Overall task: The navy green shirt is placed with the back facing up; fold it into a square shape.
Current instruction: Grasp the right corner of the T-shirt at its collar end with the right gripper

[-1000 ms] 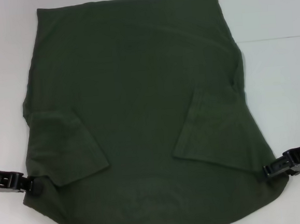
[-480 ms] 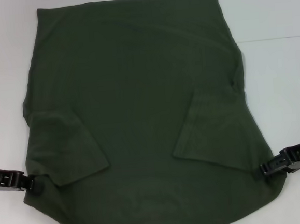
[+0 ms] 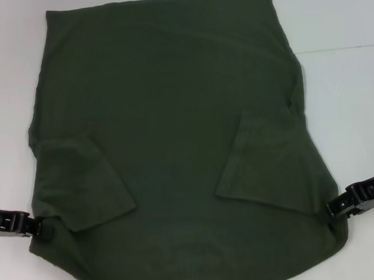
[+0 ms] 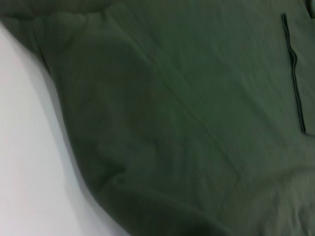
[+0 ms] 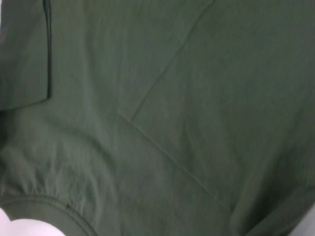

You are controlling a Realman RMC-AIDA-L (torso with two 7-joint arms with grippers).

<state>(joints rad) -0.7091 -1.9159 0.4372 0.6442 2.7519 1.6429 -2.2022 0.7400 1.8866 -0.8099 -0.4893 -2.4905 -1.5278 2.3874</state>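
From the head camera I see my left gripper (image 3: 43, 228) low at the left edge of the scene, its black fingers reaching in to the near-left corner of the navy green shirt (image 3: 172, 115), where the fabric puckers slightly around the tips; the fingers look pinched on the cloth edge there. The shirt lies spread flat on the white table (image 3: 339, 11), filling most of the view, its straight hem at the far side and its wider shoulder end near me, running off the bottom of the frame. Both short sleeves are folded inward over the body: the left sleeve (image 3: 80, 184) lies as a slanted flap just inboard of my left gripper, and the right sleeve (image 3: 263, 166) mirrors it on the other side, with bare shirt between them. My left wrist camera shows only olive fabric (image 4: 187, 123) with soft creases and a strip of table (image 4: 24, 172) beside its curved edge. My right wrist camera is likewise filled with shirt (image 5: 197, 98), a folded sleeve edge running diagonally across it. My right gripper (image 3: 335, 207) sits at the near-right edge of the shirt, its fingers starting to close on the fabric margin, level with the left one.
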